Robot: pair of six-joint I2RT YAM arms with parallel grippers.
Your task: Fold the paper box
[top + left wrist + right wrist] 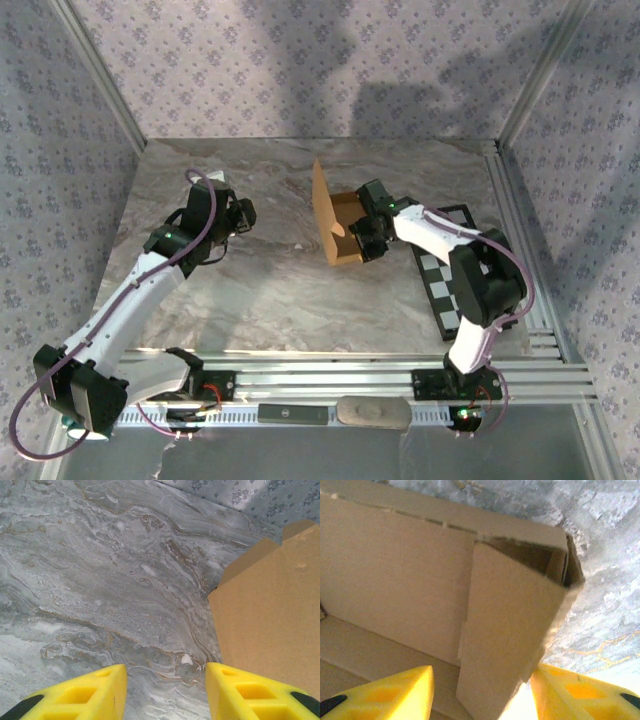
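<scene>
The paper box point(338, 232) is tan cardboard, partly folded, and stands mid-table with one big flap upright on its left. My right gripper point(366, 238) is at the box's right side. In the right wrist view the right gripper point(483, 669) is open, its yellow fingers point(395, 692) straddling a folded-in side wall of the paper box point(505, 630) with a gap on the left. My left gripper point(242, 215) hovers left of the box, apart from it. In the left wrist view the left gripper point(166, 667) is open over bare marble, with the paper box point(270, 610) ahead to the right.
A black-and-white checkered board point(445, 285) lies on the right, partly under the right arm. The marble table point(270, 290) is bordered by aluminium rails at the front point(330, 375) and right, with patterned walls behind and at the sides.
</scene>
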